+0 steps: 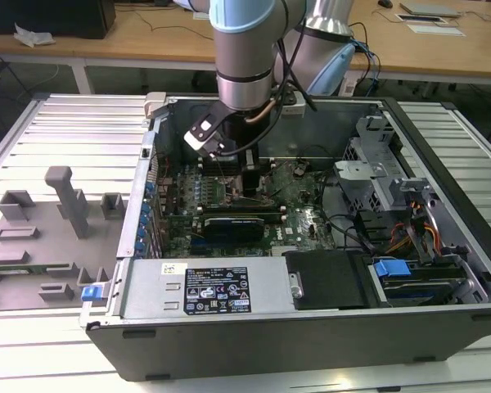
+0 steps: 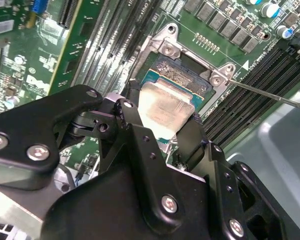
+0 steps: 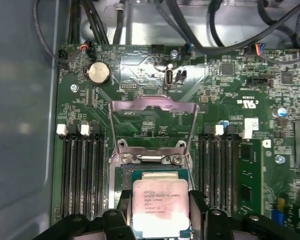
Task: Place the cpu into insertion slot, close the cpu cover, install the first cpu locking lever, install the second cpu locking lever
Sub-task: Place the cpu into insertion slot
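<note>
The cpu [image 3: 160, 210] is a square chip with a shiny metal top, and in both wrist views it sits between my black fingers [image 3: 124, 201]. My gripper [image 3: 160, 200] is at its two sides. The cpu [image 2: 165, 107] hangs over the insertion slot [image 2: 185, 75], covering most of it; whether it touches the slot I cannot tell. The cpu cover [image 3: 152, 104] stands tilted up and open behind the slot. A thin metal locking lever [image 2: 270, 95] sticks out from the slot's corner. In the exterior view my gripper [image 1: 247, 190] reaches down inside the computer case onto the green motherboard.
Long black memory slots [image 3: 77, 170] [image 3: 217, 170] run on both sides of the slot. Black cables [image 3: 190, 30] hang along the board's edge, and the grey case wall [image 3: 20, 125] is close by. A graphics card [image 1: 233, 225], power supply [image 1: 204, 286] and drive bays [image 1: 409, 213] fill the case.
</note>
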